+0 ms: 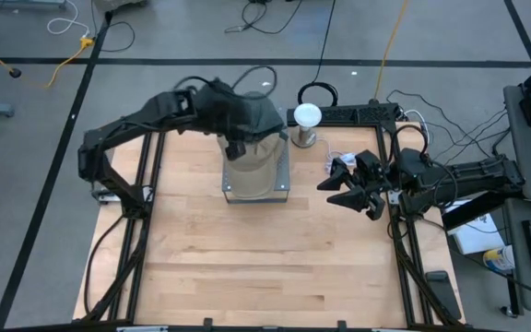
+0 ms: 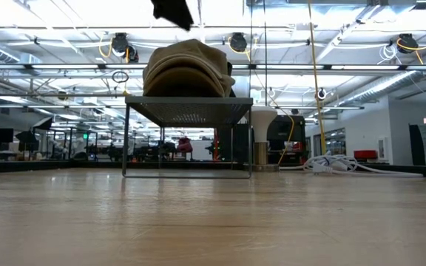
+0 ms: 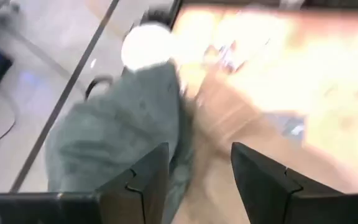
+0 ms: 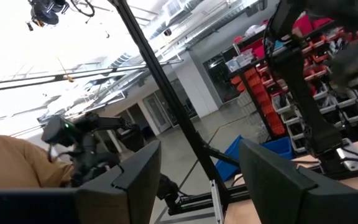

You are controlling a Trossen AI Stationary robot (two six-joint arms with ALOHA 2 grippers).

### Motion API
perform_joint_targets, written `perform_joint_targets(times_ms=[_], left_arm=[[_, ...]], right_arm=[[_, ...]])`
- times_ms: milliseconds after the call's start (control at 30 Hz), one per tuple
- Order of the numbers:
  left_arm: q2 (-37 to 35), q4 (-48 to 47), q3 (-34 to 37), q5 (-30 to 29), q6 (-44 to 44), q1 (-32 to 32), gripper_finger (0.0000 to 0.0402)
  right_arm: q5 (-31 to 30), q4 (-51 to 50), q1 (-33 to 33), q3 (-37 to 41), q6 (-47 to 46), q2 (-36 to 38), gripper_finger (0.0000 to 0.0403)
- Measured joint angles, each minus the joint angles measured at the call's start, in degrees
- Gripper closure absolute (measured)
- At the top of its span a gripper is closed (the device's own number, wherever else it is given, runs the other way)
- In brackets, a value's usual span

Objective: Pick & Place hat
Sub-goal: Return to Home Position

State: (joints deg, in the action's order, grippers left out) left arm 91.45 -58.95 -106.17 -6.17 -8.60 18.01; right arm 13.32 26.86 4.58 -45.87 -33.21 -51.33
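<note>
On the wire shelf at the back of the worktop sits a stack of brown caps, with dark grey caps beside them. Above, the left claw hovers, released and empty. Near the worktop's right edge, the right claw waits with its fingers apart.

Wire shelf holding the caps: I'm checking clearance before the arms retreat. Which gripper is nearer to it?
Left. The left gripper hangs directly above the wire shelf and its stacked caps; the right gripper sits apart, over the table's right side.
</note>
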Motion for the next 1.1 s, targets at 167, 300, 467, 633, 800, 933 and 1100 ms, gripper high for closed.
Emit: perform_joint_targets(times_ms=[167, 300, 467, 633, 800, 933, 1100], left_arm=[[-3.79, 6.27, 0.00, 4.18, 2.53, -0.02, 0.0231], [-7.16, 7.21, 0.00, 4.42, 4.97, -0.10, 0.0230], [-12.69, 6.25, 0.00, 4.34, 7.60, -0.09, 0.0227], [-18.12, 3.72, 0.00, 4.18, 9.30, -0.03, 0.0227], [-23.80, 3.86, 0.09, 4.92, 7.72, -0.68, 0.0226], [-29.00, 7.56, 2.62, 5.23, 6.92, -2.10, 0.0226], [-36.19, 8.29, 8.88, 5.02, 7.50, -3.27, 0.0227]], right_arm=[[0.00, -0.09, -0.48, 0.00, 0.31, 0.00, 0.0195], [0.01, -0.50, -0.48, 0.00, 5.08, -0.02, 0.0195], [0.00, -0.49, -0.48, 0.00, 5.74, -0.02, 0.0195], [0.02, -0.53, -0.48, 0.00, 9.10, -0.02, 0.0195], [0.20, -3.35, -0.48, 0.00, 12.97, 0.00, 0.0195], [0.13, -5.98, -0.48, 0.00, 13.03, -0.01, 0.0195], [0.13, -5.69, -0.48, 0.00, 14.59, 0.00, 0.0195]])
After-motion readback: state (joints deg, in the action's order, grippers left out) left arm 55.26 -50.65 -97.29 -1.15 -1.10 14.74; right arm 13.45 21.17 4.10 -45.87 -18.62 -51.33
